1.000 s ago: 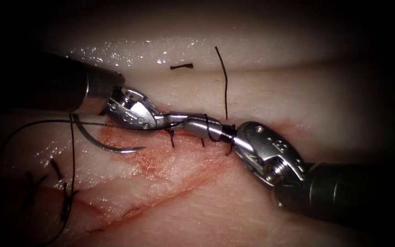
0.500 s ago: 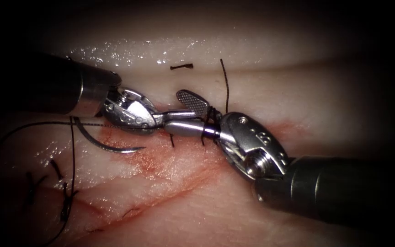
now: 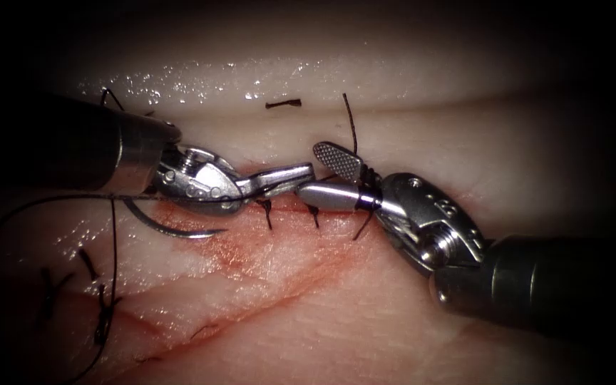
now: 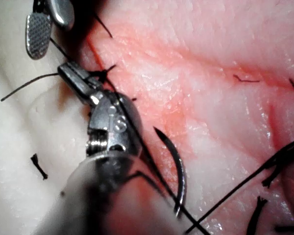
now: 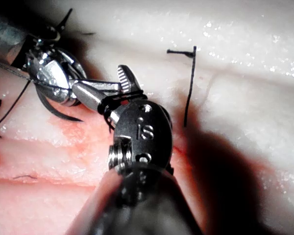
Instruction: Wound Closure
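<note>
My left tool (image 3: 301, 173) reaches in from the left, jaws shut on the thread at the cut (image 3: 290, 207) in the tissue. The right tool (image 3: 314, 171) faces it tip to tip with jaws open and empty. Dark thread loops (image 3: 366, 178) wrap the base of those jaws. A short thread tail (image 3: 351, 125) rises just behind the upper jaw. The curved needle (image 3: 172, 228) lies free on the tissue at the left, held by neither tool and not in the tissue. The wrist views show the needle (image 4: 179, 171), the left jaws (image 4: 68, 72), the right jaws (image 5: 98, 78) and the loops (image 5: 108, 105).
Two dark stitches (image 3: 314, 214) cross the cut, with red fluid (image 3: 251, 249) spread below them. A long thread (image 3: 37, 203) trails left from the left tool. A cut thread end (image 3: 283, 104) lies on the pale far tissue. Older stitches (image 3: 101, 314) sit lower left.
The right tool's jaws have opened. It moved left toward the left tool, then drew back right, with the loops now at the jaws' base. The needle has not moved.
</note>
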`<state>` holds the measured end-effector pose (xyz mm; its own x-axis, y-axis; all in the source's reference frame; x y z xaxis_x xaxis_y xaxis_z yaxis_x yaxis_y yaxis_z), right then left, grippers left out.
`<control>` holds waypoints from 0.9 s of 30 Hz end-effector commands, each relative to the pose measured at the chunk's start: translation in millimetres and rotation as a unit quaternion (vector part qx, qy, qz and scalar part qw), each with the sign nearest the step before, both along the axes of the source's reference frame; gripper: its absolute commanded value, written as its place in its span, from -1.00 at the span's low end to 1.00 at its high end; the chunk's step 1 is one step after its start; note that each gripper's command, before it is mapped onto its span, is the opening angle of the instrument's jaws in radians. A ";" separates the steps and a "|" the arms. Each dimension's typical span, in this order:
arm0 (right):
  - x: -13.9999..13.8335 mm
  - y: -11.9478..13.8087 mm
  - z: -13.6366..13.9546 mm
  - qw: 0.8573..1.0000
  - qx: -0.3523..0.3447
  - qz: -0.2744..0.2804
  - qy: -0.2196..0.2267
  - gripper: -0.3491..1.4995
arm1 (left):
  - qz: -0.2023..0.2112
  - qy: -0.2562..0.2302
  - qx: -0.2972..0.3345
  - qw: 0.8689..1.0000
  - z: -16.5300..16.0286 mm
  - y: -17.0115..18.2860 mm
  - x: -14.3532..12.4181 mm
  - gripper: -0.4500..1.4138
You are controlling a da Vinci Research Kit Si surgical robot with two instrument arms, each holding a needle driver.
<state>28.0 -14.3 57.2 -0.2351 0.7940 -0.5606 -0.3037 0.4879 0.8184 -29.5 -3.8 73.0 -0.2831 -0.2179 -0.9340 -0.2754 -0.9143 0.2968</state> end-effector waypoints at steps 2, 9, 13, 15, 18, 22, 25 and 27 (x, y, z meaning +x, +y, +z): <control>0.6 -0.2 1.3 1.000 -0.002 -0.001 0.002 0.13 | -0.019 0.013 -0.001 1.000 0.8 -0.3 -0.6 -1.00; -0.3 -0.4 1.6 1.000 0.006 0.012 -0.003 -0.18 | -0.050 0.041 -0.007 0.998 1.5 -1.6 -1.2 -1.00; -0.7 0.1 1.9 0.999 0.025 0.037 -0.012 -0.04 | -0.072 0.057 -0.010 0.996 1.6 -2.4 -2.5 -1.00; -0.7 0.3 2.0 0.999 0.028 0.044 -0.016 -0.25 | -0.064 0.056 -0.010 0.996 1.5 -2.7 -3.3 -1.00; -0.7 0.6 2.2 0.998 0.032 0.057 -0.023 -0.49 | -0.049 0.053 -0.009 0.997 1.2 -3.0 -4.8 -1.00; -1.1 1.0 2.4 0.995 0.035 0.081 -0.040 -0.13 | -0.040 0.053 -0.007 0.998 1.0 -3.1 -5.7 -1.00; -1.3 1.4 2.6 0.995 0.035 0.084 -0.043 0.09 | -0.037 0.051 -0.005 0.998 0.9 -2.7 -5.9 -1.00; -1.4 1.8 2.9 0.994 0.035 0.090 -0.047 0.31 | -0.035 0.050 -0.003 0.998 0.8 -2.2 -5.8 -1.00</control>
<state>25.7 -12.5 59.8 -0.3309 0.7824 -0.5277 -0.4596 0.3548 0.8142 -34.7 -5.8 73.4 -0.3904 -0.2004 -0.8986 -0.3076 -0.8916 0.3324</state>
